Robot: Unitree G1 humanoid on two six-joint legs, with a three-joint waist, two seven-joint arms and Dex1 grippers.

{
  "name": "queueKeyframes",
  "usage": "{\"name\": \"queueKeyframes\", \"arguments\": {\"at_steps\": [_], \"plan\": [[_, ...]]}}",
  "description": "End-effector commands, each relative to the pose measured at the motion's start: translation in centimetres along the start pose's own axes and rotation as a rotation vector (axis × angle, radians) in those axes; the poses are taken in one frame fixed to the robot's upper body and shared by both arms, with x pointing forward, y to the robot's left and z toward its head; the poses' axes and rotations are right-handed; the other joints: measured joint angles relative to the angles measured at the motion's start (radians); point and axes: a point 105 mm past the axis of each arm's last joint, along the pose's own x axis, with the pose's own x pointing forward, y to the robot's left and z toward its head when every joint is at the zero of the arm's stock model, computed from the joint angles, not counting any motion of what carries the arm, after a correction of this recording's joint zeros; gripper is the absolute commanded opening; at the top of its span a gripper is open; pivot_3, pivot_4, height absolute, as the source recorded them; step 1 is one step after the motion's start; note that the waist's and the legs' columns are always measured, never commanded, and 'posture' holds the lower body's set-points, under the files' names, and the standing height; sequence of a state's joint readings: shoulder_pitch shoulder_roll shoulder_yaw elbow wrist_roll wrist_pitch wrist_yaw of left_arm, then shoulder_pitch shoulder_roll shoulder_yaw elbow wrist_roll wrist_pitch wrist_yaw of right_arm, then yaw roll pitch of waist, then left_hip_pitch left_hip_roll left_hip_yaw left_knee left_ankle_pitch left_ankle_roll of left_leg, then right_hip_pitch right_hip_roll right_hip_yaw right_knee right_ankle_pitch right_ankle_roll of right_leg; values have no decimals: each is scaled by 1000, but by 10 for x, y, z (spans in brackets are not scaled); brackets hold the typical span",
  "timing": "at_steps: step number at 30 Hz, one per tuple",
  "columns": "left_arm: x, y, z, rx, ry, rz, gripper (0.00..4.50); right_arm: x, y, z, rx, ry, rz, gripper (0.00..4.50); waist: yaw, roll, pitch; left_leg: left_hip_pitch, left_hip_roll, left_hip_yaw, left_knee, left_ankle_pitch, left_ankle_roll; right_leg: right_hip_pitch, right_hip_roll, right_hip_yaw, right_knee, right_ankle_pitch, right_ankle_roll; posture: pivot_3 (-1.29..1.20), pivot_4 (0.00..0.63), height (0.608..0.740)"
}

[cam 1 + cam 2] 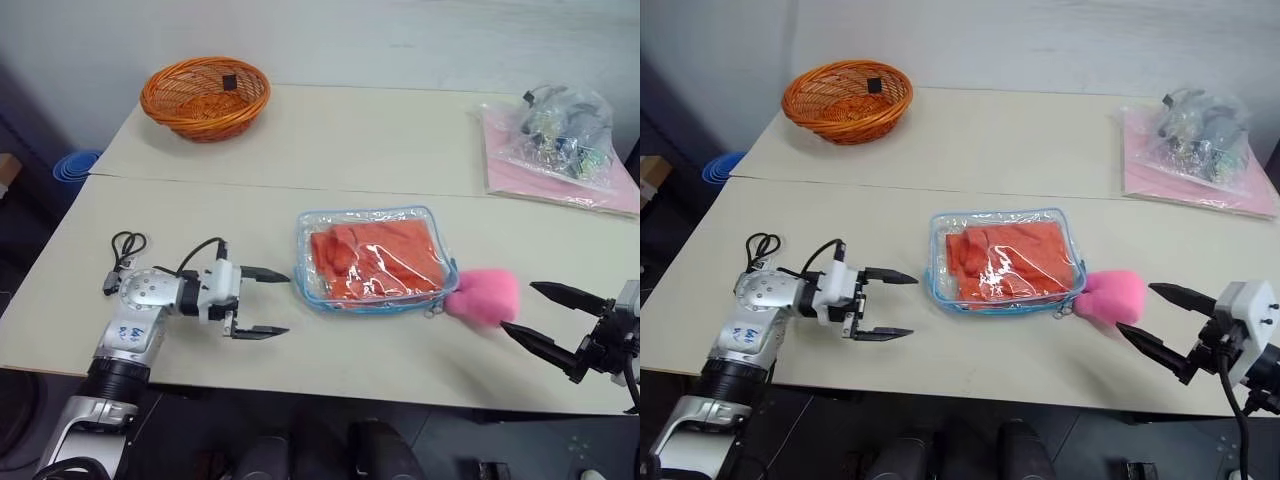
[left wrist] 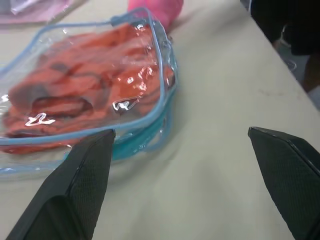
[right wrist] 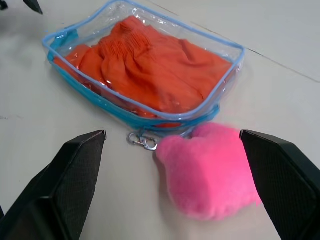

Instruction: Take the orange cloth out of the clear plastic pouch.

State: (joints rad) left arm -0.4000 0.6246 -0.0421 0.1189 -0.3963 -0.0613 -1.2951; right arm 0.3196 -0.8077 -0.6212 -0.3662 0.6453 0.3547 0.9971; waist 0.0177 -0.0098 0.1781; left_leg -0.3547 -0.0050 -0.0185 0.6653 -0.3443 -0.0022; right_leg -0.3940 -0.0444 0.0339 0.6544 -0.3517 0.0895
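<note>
The clear plastic pouch (image 1: 372, 220), with light-blue trim, lies flat in the middle of the near table. The orange cloth (image 1: 375, 262) is folded inside it and about fills it. A pink fuzzy plush (image 1: 483, 297) hangs from the pouch's zipper by a small metal clip (image 3: 141, 140), at the pouch's right corner. My left gripper (image 1: 272, 303) is open, just left of the pouch, pointing at its left edge without touching it. My right gripper (image 1: 520, 308) is open too, right of the plush and pointing at it, with nothing between its fingers.
An orange wicker basket (image 1: 205, 97) stands at the far left of the back table. A clear bag of small items (image 1: 563, 130) rests on a pink sheet (image 1: 545, 180) at the far right. A black cable (image 1: 125, 250) lies by my left arm.
</note>
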Motion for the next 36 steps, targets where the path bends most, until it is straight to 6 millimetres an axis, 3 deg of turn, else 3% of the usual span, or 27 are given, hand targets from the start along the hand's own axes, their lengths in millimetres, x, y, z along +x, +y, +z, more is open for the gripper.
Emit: {"name": "queueKeyframes", "arguments": {"at_steps": [1,7,10,15,22,26,29,33,36], "plan": [[-2,1,18,19,-42,27,4476,10,-12,-9,-25,75,-33,4500,-8,0,0,0,0,0,0,0,0,0,0,0,0,0,0,0,150,740],[8,-1,16,19,-30,13,4476,33,-37,-38,81,193,-54,4500,-21,0,0,1,0,0,0,1,-1,0,1,0,1,0,0,0,150,740],[13,0,18,28,-40,9,4500,41,-39,-45,120,209,-34,3928,-21,0,0,1,0,0,0,1,-1,0,1,0,1,0,0,0,150,740],[17,-1,17,33,-44,12,4500,47,-45,-34,115,139,-37,2240,-21,0,0,0,0,0,0,1,-1,-1,0,0,1,0,0,0,150,740],[25,-6,13,18,-51,14,4500,21,-23,10,5,-4,92,64,-16,0,0,-1,0,0,0,1,-1,0,0,-1,0,0,0,0,150,740],[31,-9,8,-1,-55,13,4500,21,-6,31,-148,-46,147,64,-21,0,0,0,0,0,0,0,-1,0,1,0,0,0,0,0,150,740],[34,-12,4,-16,-56,12,4500,26,10,23,-268,3,206,64,-20,0,0,0,0,0,0,1,-1,0,1,0,1,0,0,0,150,740],[39,-14,2,-25,-59,10,4500,31,13,15,-376,-18,166,64,-19,0,0,0,0,0,0,1,-1,0,1,0,0,0,0,0,150,740],[42,-14,2,-30,-65,9,4500,35,34,12,-456,-75,245,64,-18,0,0,0,0,0,0,1,-2,0,1,0,0,0,0,0,150,740]]}}
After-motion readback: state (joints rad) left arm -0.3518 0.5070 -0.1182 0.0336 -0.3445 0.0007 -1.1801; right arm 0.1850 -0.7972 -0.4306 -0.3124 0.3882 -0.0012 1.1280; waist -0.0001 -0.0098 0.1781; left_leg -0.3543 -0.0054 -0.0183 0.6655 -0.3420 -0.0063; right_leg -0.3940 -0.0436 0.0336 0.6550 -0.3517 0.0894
